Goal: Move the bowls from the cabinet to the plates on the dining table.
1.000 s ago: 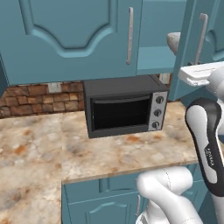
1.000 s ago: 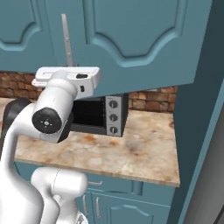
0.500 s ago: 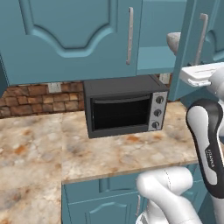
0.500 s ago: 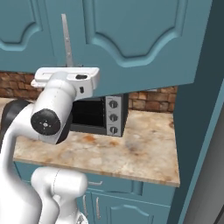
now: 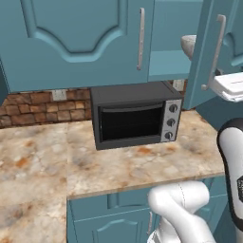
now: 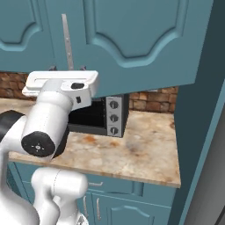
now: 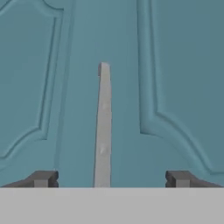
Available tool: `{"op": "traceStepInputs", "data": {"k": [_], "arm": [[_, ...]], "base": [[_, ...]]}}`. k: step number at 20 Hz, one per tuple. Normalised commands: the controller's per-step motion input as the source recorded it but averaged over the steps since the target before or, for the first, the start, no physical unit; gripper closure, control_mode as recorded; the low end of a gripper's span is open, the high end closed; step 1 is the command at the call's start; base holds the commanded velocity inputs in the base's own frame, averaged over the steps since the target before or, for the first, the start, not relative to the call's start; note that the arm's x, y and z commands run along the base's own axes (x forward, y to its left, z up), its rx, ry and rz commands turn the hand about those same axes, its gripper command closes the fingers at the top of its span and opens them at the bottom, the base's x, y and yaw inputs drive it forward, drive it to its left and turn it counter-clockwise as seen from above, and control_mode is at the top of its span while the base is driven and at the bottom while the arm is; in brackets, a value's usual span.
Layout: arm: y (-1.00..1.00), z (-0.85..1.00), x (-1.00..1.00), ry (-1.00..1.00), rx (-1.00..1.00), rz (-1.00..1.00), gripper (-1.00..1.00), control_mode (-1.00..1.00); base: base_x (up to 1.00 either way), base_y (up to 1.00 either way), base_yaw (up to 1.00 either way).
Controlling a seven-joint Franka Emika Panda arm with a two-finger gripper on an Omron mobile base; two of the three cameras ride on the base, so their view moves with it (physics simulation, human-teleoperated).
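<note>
The cabinet [image 5: 76,42] is a teal wall cupboard, and its right-hand door [image 5: 211,28] stands swung open. On the teal shelf [image 5: 166,64] inside sits a grey-white bowl [image 5: 189,43], partly hidden by that door. In the hand view my gripper [image 7: 109,179] is open. Its two dark fingertips [image 7: 41,178] stand wide apart on either side of the door's long silver handle [image 7: 103,127] without touching it. From the right base view my gripper [image 6: 67,69] sits just under the same handle [image 6: 67,41]. The plates and the dining table are out of view.
A dark toaster oven [image 5: 135,116] stands on the beige marbled counter [image 5: 71,171] under the cabinet, against a brick backsplash [image 5: 42,107]. A tall teal panel [image 6: 202,110] rises at the counter's right end. Low teal units [image 5: 109,213] sit below.
The hand has moved back from the open door and a little lower. The door and the bowl look the same.
</note>
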Motion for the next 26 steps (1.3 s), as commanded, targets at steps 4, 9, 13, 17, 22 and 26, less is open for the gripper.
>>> {"op": "traceStepInputs", "data": {"k": [4,9,13,17,22,26], "arm": [[0.12,0.01,-0.44,-0.08,0.00,-0.09,-1.00,-1.00],[0.22,0.00,-0.28,-0.06,0.00,-0.13,-1.00,-1.00],[0.35,0.00,-0.12,-0.04,0.00,-0.15,-1.00,-1.00],[0.38,0.00,-0.11,-0.01,0.00,-0.16,-1.00,-1.00],[0.42,-0.03,-0.13,0.00,-0.01,-0.17,-1.00,-1.00],[0.44,-0.13,-0.04,0.00,-0.03,-0.16,-1.00,-1.00]], "base": [[0.00,0.00,0.00],[0.00,0.00,0.00],[0.00,0.00,0.00],[0.00,0.00,0.00],[0.00,0.00,0.00],[0.00,0.00,0.00]]}}
